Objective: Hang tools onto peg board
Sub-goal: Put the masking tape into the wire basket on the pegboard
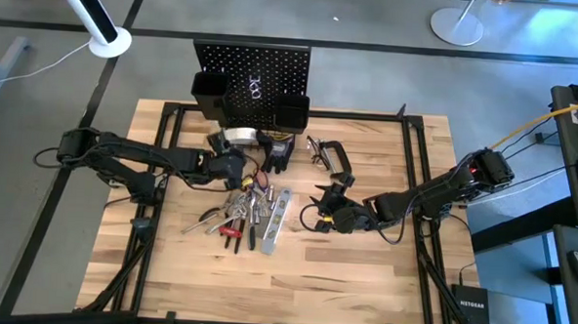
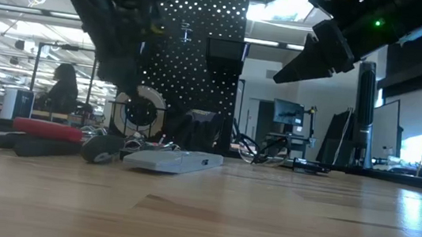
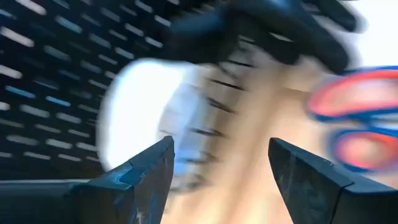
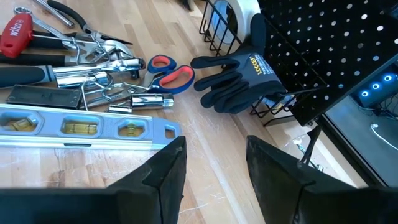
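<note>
The black peg board [image 1: 252, 74] stands upright at the table's far edge. The pale tape roll [image 1: 239, 135] and the black gloves [image 1: 278, 152] lie in front of it. The black C-clamp [image 1: 334, 156] is to their right. Pliers, scissors [image 4: 168, 71] and other tools lie in a pile [image 1: 238, 214] beside the silver level [image 1: 275, 220]. My left gripper [image 1: 232, 166] is open just in front of the tape roll [image 3: 146, 118], touching nothing. My right gripper [image 1: 328, 208] is open and empty, above the table to the right of the level [image 4: 81, 127].
Black bins [image 1: 209, 92] and a wire basket [image 4: 217, 25] hang on the peg board. A red-handled screwdriver lies at the pile's near left. Bare wood runs along the table's near edge [image 1: 293, 289]. A person [image 2: 63, 86] shows in the room behind.
</note>
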